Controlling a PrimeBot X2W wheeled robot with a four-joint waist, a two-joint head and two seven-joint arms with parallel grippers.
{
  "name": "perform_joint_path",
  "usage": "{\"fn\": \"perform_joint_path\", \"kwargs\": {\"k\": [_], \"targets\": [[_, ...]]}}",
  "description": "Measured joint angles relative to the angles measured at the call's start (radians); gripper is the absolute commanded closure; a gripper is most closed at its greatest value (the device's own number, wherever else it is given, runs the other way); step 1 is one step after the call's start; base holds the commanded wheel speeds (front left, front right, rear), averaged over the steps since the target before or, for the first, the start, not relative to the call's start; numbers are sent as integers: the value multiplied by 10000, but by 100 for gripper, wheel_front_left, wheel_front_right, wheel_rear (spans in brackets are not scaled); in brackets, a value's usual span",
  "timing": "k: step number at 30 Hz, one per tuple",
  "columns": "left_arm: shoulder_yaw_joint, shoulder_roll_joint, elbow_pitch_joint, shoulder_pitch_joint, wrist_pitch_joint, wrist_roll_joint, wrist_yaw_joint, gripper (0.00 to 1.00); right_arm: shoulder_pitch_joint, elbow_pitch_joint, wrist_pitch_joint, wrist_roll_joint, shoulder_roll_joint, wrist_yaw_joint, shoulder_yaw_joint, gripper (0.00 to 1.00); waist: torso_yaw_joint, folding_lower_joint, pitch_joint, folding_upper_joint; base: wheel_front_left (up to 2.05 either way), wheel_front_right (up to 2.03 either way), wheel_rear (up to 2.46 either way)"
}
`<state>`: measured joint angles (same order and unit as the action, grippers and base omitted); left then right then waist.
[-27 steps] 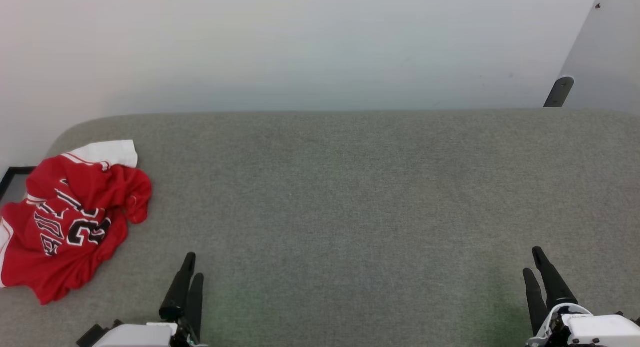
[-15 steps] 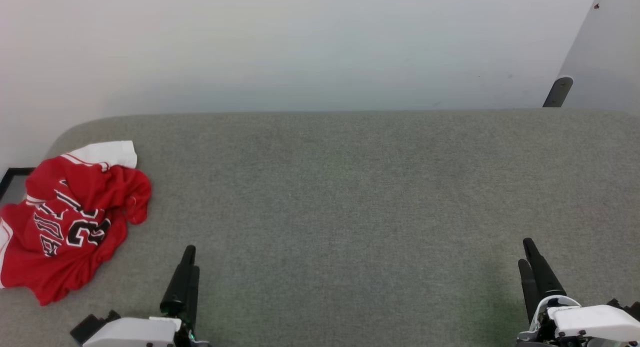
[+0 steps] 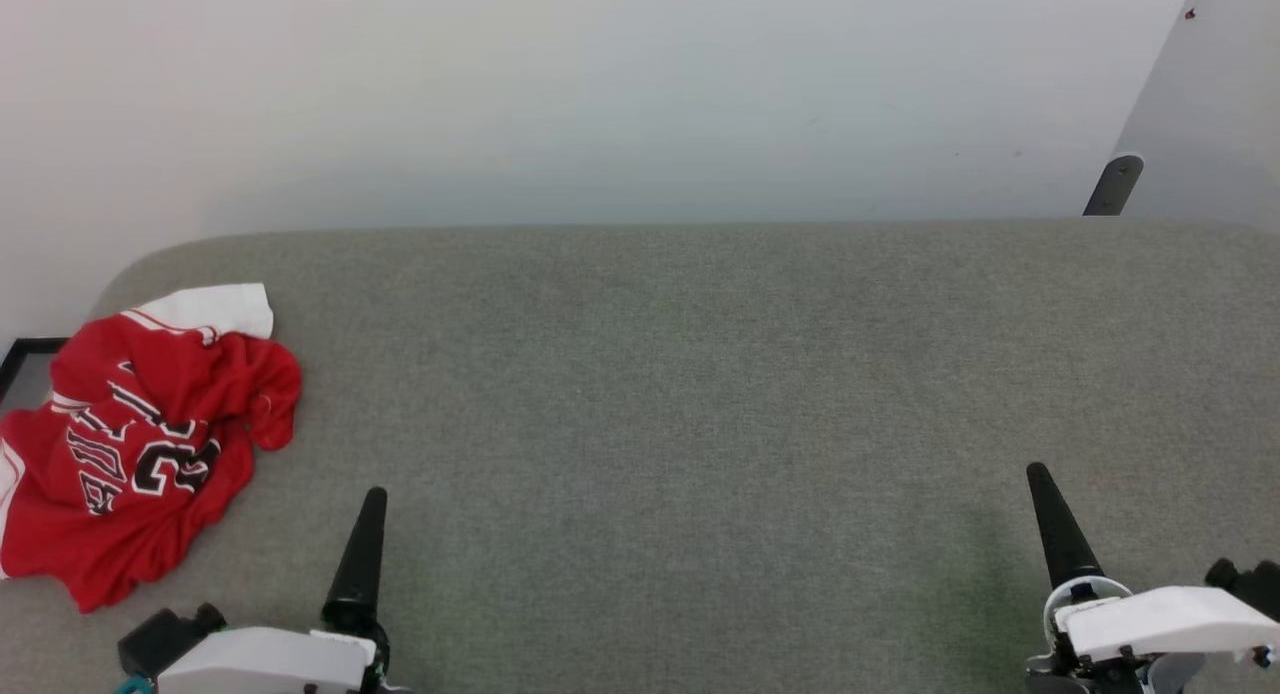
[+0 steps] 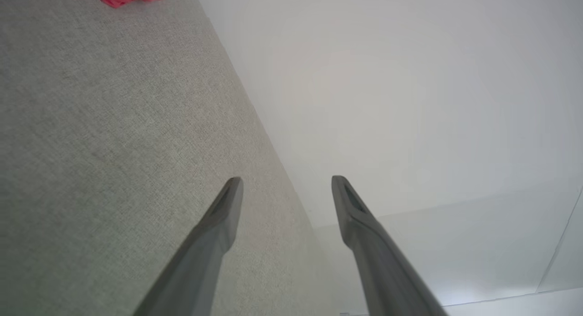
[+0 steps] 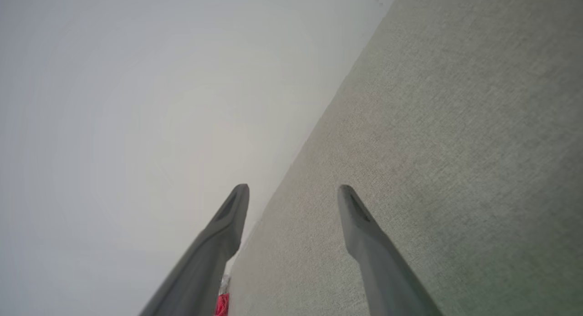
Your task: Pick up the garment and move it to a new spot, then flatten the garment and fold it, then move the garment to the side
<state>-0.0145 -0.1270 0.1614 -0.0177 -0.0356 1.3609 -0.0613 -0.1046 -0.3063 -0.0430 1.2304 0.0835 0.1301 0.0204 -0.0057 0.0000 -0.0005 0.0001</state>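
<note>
Red and crumpled, the garment [image 3: 140, 444] lies in a heap at the far left end of the grey fabric surface [image 3: 700, 374] in front of you, with one white sleeve poking out at its far edge and black lettering showing on the front. Your left gripper [image 4: 284, 184] is near it, off to its right, fingers spread wide with nothing between them. Your right gripper [image 5: 294, 191] is well apart at the opposite side, also wide open and empty.

A grey, fabric-covered surface [image 3: 700, 374] with a rounded far-left corner spans the head view. At its left edge lies the garment [image 3: 140, 444], a crumpled red heap (white sleeve on the far side, black lettering up).
</note>
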Motion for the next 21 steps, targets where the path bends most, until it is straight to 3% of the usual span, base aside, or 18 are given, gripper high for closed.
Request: {"fn": "perform_joint_path", "kwargs": {"k": [21], "targets": [[-594, -717, -539, 220, -742, -4345, 665, 0, -143, 90, -364, -3774, 15, 0, 192, 0, 4, 0, -124, 0, 0, 0, 0]]}}
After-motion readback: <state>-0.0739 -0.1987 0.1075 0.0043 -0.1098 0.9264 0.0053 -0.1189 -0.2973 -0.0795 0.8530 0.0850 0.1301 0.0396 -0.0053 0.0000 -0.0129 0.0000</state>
